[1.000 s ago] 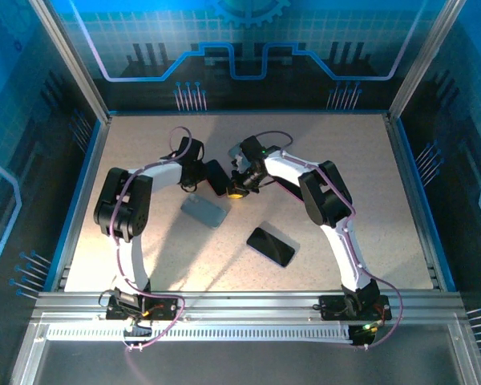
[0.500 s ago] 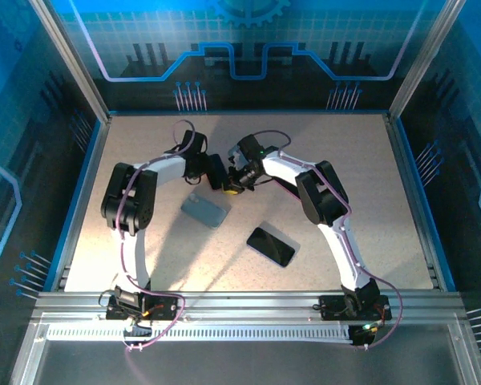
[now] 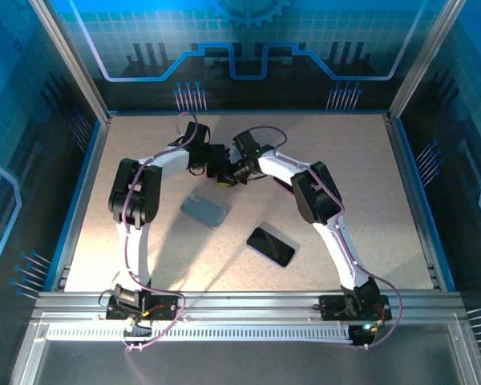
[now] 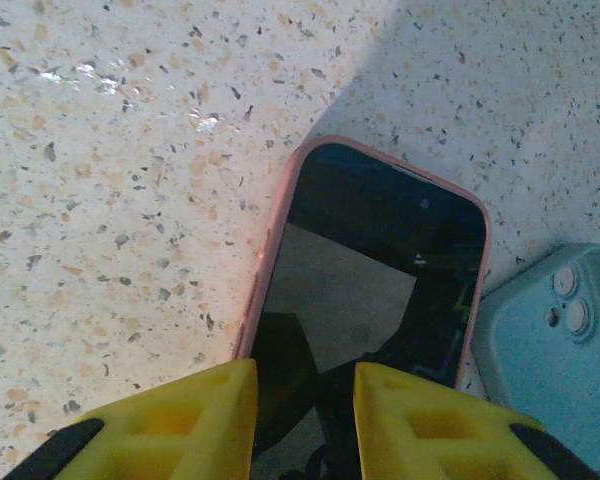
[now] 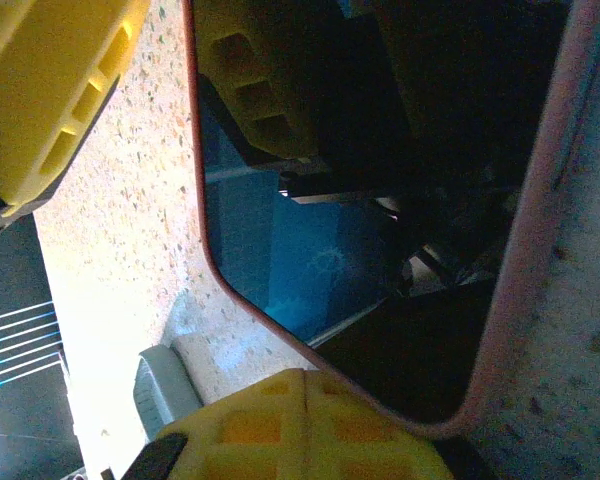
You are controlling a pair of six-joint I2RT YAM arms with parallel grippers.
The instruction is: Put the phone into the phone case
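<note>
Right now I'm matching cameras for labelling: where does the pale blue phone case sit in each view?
Top external: phone case, left of centre on the table.
Left wrist: lower right edge.
Right wrist: lower left.
Shared landmark: the pink-rimmed phone.

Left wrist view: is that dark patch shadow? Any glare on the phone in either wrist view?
Left wrist: yes, shadow over the table, top right; the phone screen is all reflections. Right wrist: screen reflects blue; lower yellow finger blurred.
</note>
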